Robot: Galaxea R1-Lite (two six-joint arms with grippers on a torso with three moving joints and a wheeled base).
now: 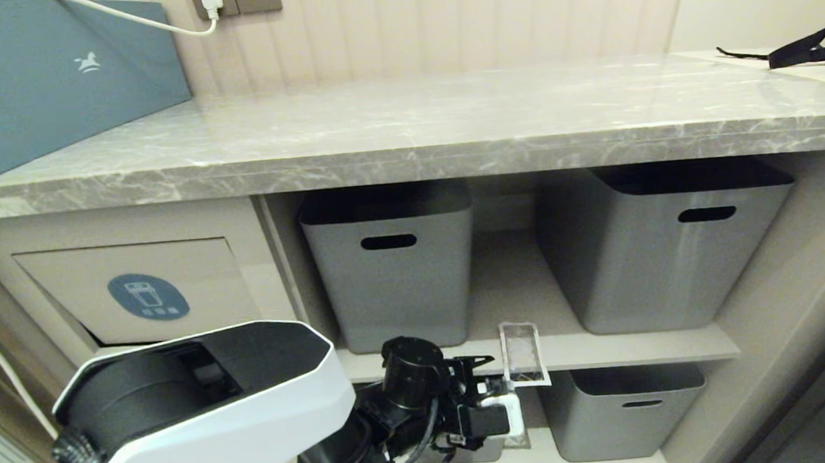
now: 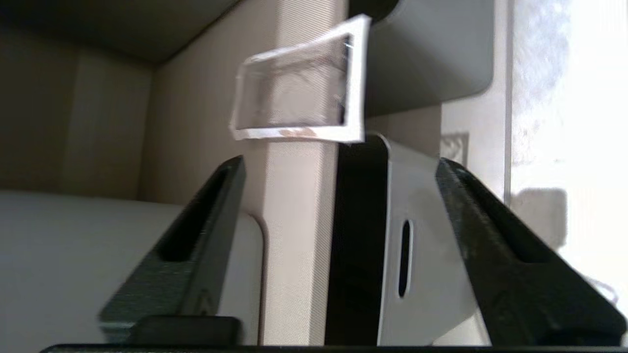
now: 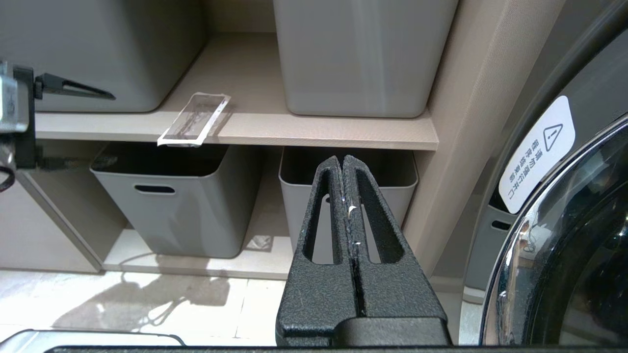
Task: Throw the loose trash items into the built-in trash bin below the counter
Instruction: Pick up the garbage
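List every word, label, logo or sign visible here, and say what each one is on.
White rocking-horse logo, no words: on the teal box on the counter.
White bin icon on a blue oval sticker, with small marks beneath too small to read: on the trash bin flap.
Warning triangle with an exclamation mark, plus Chinese characters too small to read reliably: on the white label of the round-doored machine.
No other text.

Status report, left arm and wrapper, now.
Left tool open, empty. Clear wrapper lying on shelf edge, overhanging. Right tool shut, parked. Bin flap unobstructed.

Beige ribbed wall (image 1: pixel 456 18), pale shelves (image 1: pixel 537 353), grey tubs (image 1: pixel 394 276).
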